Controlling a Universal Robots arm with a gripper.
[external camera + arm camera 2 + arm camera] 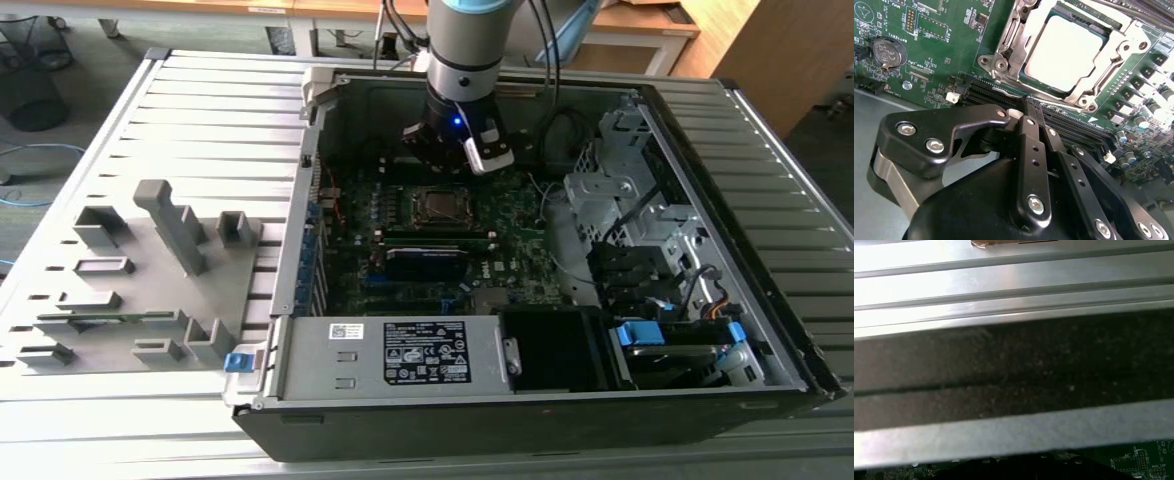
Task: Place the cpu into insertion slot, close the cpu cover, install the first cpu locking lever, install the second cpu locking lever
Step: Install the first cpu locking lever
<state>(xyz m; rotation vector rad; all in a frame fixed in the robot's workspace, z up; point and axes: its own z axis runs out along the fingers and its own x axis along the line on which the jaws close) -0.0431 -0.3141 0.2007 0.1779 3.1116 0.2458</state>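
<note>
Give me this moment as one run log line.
cpu seated | cpu cover down over it | hand shut, empty, beside cover

An open computer case (534,420) lies on the ribbed metal surface (200,100). Inside, a green circuit board (521,215) sits centre, with a labelled grey power box (387,355) lower centre. Grey plastic holders (147,260) stand at the exterior view's left, and a wire bin (30,70) is at its upper left. In the second wrist view a coin battery (888,52) sits on the board.
</note>
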